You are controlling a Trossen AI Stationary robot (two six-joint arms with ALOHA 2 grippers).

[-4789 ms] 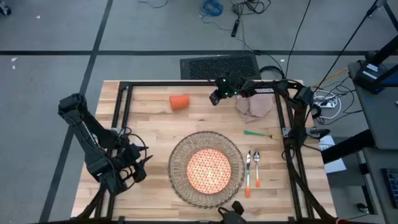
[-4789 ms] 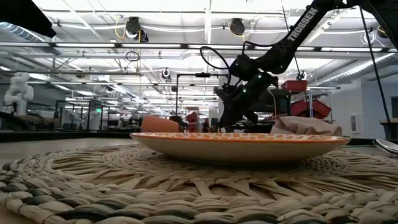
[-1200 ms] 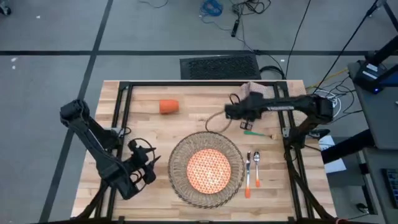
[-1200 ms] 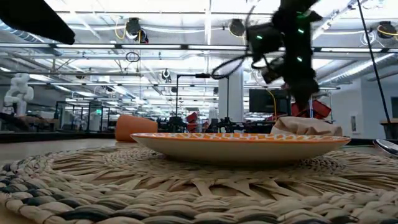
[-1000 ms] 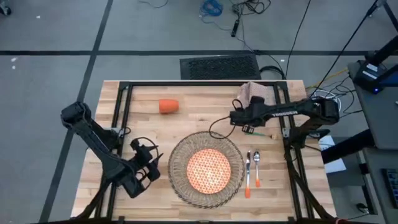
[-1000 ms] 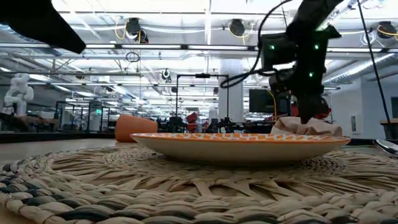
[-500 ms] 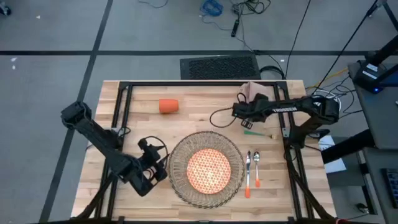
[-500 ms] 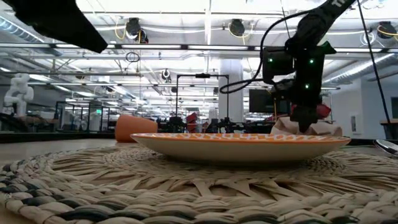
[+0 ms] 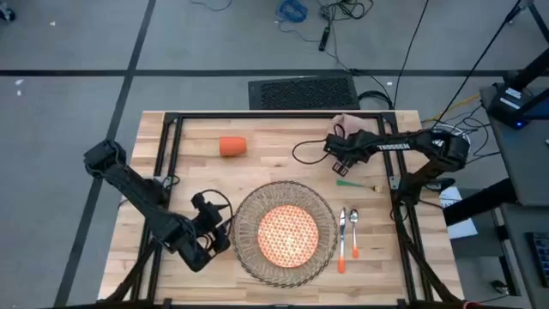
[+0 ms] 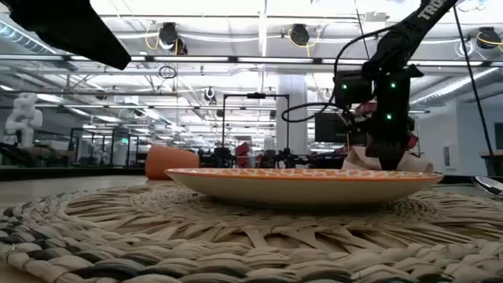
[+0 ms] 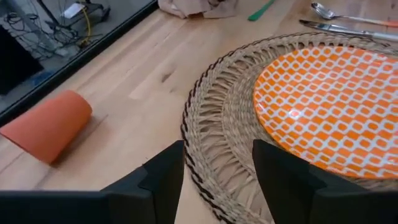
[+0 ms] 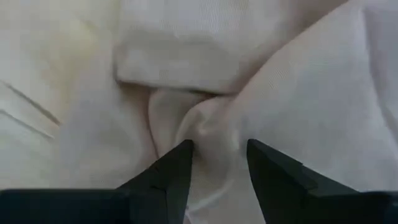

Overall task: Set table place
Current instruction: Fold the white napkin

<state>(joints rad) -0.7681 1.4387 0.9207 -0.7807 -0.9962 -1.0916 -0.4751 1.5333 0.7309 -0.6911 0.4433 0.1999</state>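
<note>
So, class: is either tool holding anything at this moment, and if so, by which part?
Nothing is firmly held yet. The right tool is open, its fingers straddling a raised fold of the napkin. The left tool is open and empty beside the placemat.

Table (image 9: 193,167): fills the middle of the high view.
Placemat (image 9: 286,232): lower centre of the frame, on the table.
Plate (image 9: 288,234): on the placemat, at its centre.
Spoon (image 9: 353,232) and knife (image 9: 342,240): side by side on the table, just right of the placemat, knife nearer it.
Fork (image 9: 358,184): on the table, above the spoon and knife, upper right of the placemat.
Napkin (image 9: 346,125): upper right of the table, near its top edge, above the fork.
Cup (image 9: 232,146): on its side, upper centre-left of the table, well apart from the placemat.
</note>
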